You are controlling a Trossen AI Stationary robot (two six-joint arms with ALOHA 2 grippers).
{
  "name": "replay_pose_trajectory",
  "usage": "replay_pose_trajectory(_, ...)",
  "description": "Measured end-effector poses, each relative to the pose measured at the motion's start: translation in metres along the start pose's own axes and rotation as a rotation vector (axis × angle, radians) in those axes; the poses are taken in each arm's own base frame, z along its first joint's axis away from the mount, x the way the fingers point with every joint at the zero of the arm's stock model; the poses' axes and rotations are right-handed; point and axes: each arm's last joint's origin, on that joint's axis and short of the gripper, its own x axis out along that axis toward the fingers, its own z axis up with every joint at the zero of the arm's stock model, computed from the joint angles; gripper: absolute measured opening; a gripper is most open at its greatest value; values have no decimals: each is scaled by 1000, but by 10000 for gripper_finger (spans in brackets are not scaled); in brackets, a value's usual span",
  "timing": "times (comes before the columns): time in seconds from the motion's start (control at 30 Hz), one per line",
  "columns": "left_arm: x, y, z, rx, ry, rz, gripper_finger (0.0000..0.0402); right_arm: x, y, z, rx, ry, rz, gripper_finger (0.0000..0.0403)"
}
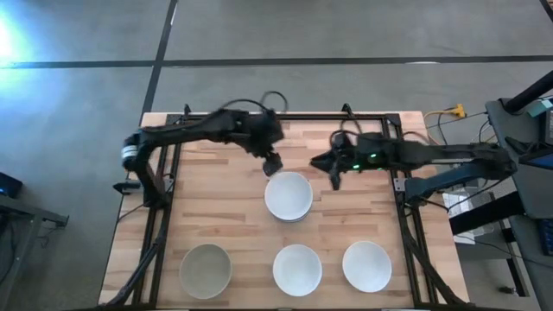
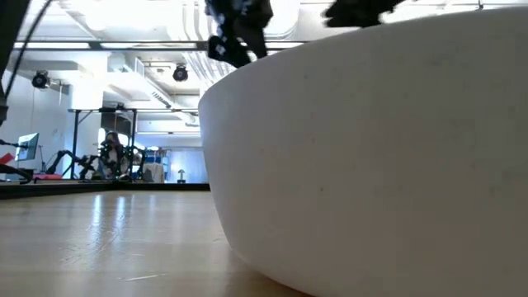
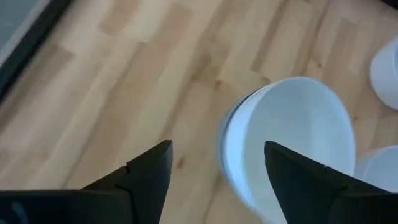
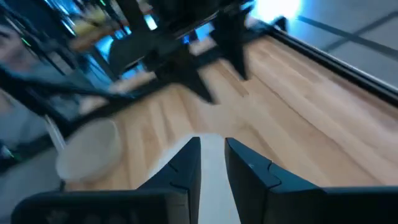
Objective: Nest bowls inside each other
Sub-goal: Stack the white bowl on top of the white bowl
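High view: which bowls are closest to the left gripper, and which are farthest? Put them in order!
From the left gripper:
1. Stacked white bowls, mid-table, just beside it.
2. White middle bowl, front edge.
3. Grey bowl, front left, about equally far: too close to call.
4. White bowl, front right.

Four spots of bowls on the wooden table, all upright.

A white stack (image 1: pixel 289 196) sits near the table's middle: a white bowl on top with at least one more rim showing under its near edge, how many in all I cannot tell. Along the near edge stands a row of three, well apart from each other: a greyish bowl (image 1: pixel 206 269) on the left, a white bowl (image 1: pixel 297 268) in the middle, and another white one (image 1: pixel 366 265) on the right. All are round, smooth and plain, mouths up. From table height one white bowl's wall (image 2: pixel 371 157) fills most of the sight.
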Motion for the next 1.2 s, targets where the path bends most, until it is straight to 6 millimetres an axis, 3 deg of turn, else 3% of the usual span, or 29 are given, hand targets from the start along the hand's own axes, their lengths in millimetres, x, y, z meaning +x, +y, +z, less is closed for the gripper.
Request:
replay_pose_trajectory(0.23,-43,28,-54,-78,-102,40,217,66,-24,-28,109,-52,9,68)
replay_pose_trajectory(0.47,-60,41,-112,-250,-264,-34,212,120,-40,-45,119,11,-36,68)
replay_pose_trajectory(0.7,-74,50,-148,-370,-333,-83,212,155,-40,-46,89,84,-71,68)
replay_pose_trajectory(1.0,-83,52,-158,-380,-391,-112,212,166,-40,-43,39,143,-131,68)
replay_pose_trajectory(1.1,-81,52,-157,-380,-382,-108,212,156,-36,-32,20,105,-132,68)
replay_pose_trajectory(1.2,-79,51,-156,-379,-376,-106,212,131,-27,-17,-6,95,-124,68)
